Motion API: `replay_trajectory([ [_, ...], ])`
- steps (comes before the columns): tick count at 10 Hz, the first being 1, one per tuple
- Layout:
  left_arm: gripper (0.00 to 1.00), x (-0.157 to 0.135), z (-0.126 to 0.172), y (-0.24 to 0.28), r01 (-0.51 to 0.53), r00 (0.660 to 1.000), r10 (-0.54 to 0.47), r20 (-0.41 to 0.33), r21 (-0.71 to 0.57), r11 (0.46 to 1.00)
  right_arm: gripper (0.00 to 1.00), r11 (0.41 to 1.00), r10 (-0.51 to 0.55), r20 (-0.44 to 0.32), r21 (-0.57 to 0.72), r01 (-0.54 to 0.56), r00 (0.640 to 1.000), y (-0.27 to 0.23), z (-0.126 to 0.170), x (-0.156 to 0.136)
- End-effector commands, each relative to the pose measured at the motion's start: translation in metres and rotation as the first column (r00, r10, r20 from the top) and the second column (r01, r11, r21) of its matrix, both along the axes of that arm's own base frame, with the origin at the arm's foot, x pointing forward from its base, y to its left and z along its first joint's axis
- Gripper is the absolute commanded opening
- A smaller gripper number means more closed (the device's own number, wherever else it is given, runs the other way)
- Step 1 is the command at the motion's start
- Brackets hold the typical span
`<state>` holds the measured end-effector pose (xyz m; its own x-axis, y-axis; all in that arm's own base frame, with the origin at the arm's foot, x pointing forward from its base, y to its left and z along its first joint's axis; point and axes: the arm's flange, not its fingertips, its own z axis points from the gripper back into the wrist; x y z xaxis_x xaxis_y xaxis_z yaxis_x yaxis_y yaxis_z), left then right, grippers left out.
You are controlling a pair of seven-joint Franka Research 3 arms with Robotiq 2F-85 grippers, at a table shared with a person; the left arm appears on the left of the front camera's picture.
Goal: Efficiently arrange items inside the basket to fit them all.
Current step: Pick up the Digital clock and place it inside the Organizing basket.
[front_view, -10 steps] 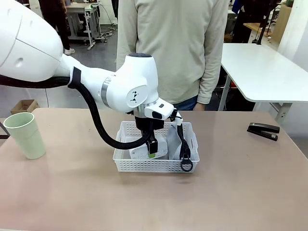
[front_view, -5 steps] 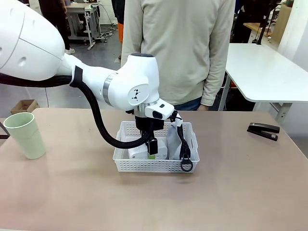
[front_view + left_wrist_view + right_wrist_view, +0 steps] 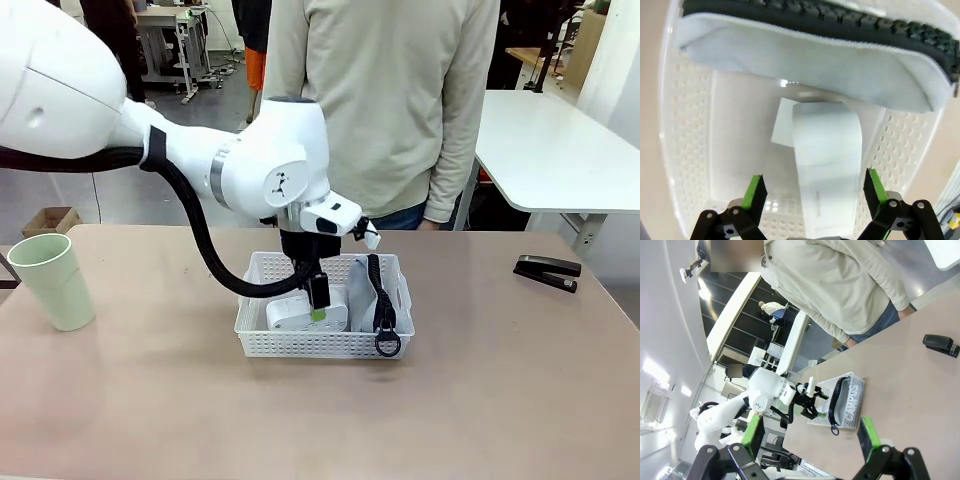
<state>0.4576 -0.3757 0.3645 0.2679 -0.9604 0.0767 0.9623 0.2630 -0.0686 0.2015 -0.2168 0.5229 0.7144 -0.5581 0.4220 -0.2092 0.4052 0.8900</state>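
your left gripper (image 3: 814,186) hangs jaws wide, holding nothing, straddling the small white boxy device (image 3: 827,165) lying flat on the floor of the shallow perforated white plastic basket (image 3: 320,345), frame centre. grey zip pouch (image 3: 805,65) stands on edge beside it, judged to spare floor. black stapler (image 3: 547,271) far right, pale green plastic cup (image 3: 50,280) far left, both outside. arm enters upper left, wrist pointing straight down. right gripper (image 3: 812,440) wide, empty.

Beige tabletop (image 3: 500,400), white side table (image 3: 560,150) behind — grey floor (image 3: 110,205), cardboard box (image 3: 50,220) at left
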Motion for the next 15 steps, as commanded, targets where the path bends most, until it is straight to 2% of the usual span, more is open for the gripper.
replay_trajectory([
  [1, 1.0, -0.001, 0.051, 0.034, 0.0, 1.0, 0.0, -0.005, -0.088, 0.996, 1.0, 1.0, -0.001, 0.038, 0.001, 0.001, 0.999, 0.0, 0.001, 0.002],
  [2, 1.0, 0.007, 0.088, 0.064, -0.022, 1.0, 0.018, -0.023, -0.194, 0.981, 1.0, 1.0, -0.001, 0.038, 0.001, 0.001, 0.999, 0.0, 0.001, 0.002],
  [4, 1.0, 0.017, 0.162, 0.148, -0.067, 0.997, 0.051, -0.051, -0.401, 0.914, 1.0, 1.0, -0.001, 0.038, 0.001, 0.001, 0.999, 0.0, 0.001, 0.002],
  [5, 1.0, 0.02, 0.181, 0.19, -0.154, 0.988, 0.144, -0.058, -0.456, 0.877, 1.0, 1.0, -0.001, 0.038, 0.001, 0.001, 0.999, 0.0, 0.001, 0.002],
  [6, 1.0, 0.022, 0.192, 0.233, -0.252, 0.968, 0.227, -0.111, -0.492, 0.833, 1.0, 1.0, -0.001, 0.038, 0.001, 0.001, 0.999, 0.0, 0.001, 0.002],
  [7, 1.0, 0.024, 0.199, 0.276, -0.378, 0.926, 0.324, -0.196, -0.52, 0.766, 1.0, 1.0, -0.001, 0.038, 0.001, 0.001, 0.999, 0.0, 0.001, 0.002],
  [8, 1.0, 0.02, 0.202, 0.323, -0.486, 0.874, 0.371, -0.315, -0.579, 0.654, 1.0, 1.0, -0.001, 0.038, 0.001, 0.001, 0.999, 0.0, 0.001, 0.002],
  [9, 1.0, 0.009, 0.198, 0.382, -0.644, 0.763, 0.434, -0.478, -0.612, 0.458, 1.0, 1.0, -0.001, 0.038, 0.001, 0.001, 0.999, 0.0, 0.001, 0.002],
  [10, 1.0, -0.006, 0.182, 0.435, -0.742, 0.654, 0.471, -0.591, -0.62, 0.253, 1.0, 1.0, -0.001, 0.038, 0.001, 0.001, 0.999, 0.0, 0.001, 0.002],
  [11, 1.0, -0.026, 0.159, 0.476, -0.757, 0.615, 0.449, -0.649, -0.646, 0.102, 1.0, 1.0, -0.001, 0.038, 0.001, 0.001, 0.999, 0.0, 0.001, 0.002],
  [12, 1.0, -0.055, 0.129, 0.515, -0.749, 0.578, 0.417, -0.701, -0.659, -0.07, 1.0, 1.0, -0.001, 0.038, 0.001, 0.001, 0.999, 0.0, 0.001, 0.002],
  [13, 1.0, -0.083, 0.099, 0.549, -0.707, 0.508, 0.382, -0.772, -0.627, -0.327, 1.0, 1.0, -0.001, 0.038, 0.001, 0.001, 0.999, 0.0, 0.001, 0.002],
  [14, 1.0, -0.033, 0.149, 0.506, -0.754, 0.648, 0.445, -0.618, -0.603, 0.261, 1.0, 1.0, -0.001, 0.038, 0.001, 0.001, 0.999, 0.0, 0.001, 0.002],
  [15, 1.0, -0.033, 0.149, 0.506, -0.754, 0.648, 0.445, -0.618, -0.603, 0.261, 1.0, 1.0, -0.001, 0.038, 0.001, 0.001, 0.999, 0.0, 0.001, 0.002],
])
